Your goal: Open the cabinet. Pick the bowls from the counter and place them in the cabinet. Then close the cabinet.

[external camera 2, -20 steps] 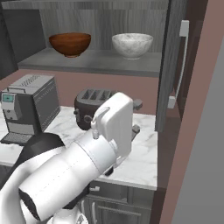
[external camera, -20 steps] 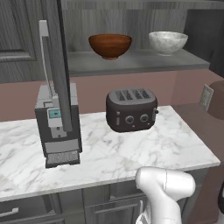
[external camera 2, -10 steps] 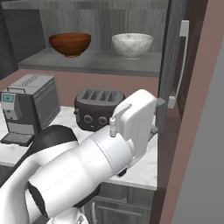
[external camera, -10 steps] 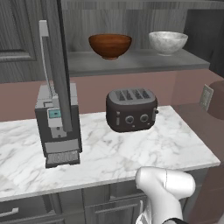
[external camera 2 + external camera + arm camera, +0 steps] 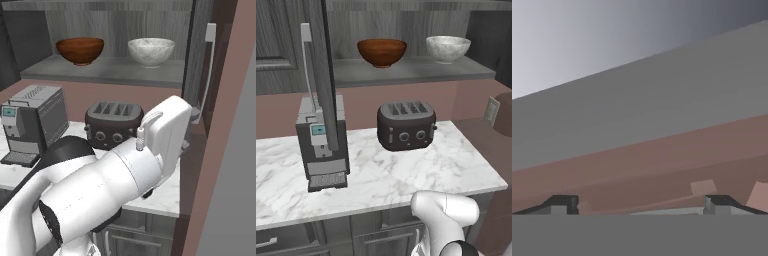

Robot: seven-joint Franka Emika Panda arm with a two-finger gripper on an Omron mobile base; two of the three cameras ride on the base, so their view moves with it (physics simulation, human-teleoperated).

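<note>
Gripper [image 5: 637,205] is riding spread wide and gripping nothing, both dark fingertips [image 5: 561,204] poking up at six o'clock of the hand view, facing a pinkish-brown wall. Both bowls are sitting on the cabinet shelf [image 5: 406,72] already, brown bowl [image 5: 381,52] at twelve o'clock of the left base view, pale bowl [image 5: 447,48] toward one o'clock, well apart, not touching. So I'm judging only closing is left. Right door [image 5: 200,60] is standing open, its silver bar handle [image 5: 208,70] at two o'clock of the right base view; left door [image 5: 323,75] is open too, in front of the coffee machine [image 5: 322,142]. Doors are probably stiff, light, hinged; bar likely slick, so I'm favouring pushing the panel's free edge. Toaster [image 5: 406,125] is sitting below.
</note>
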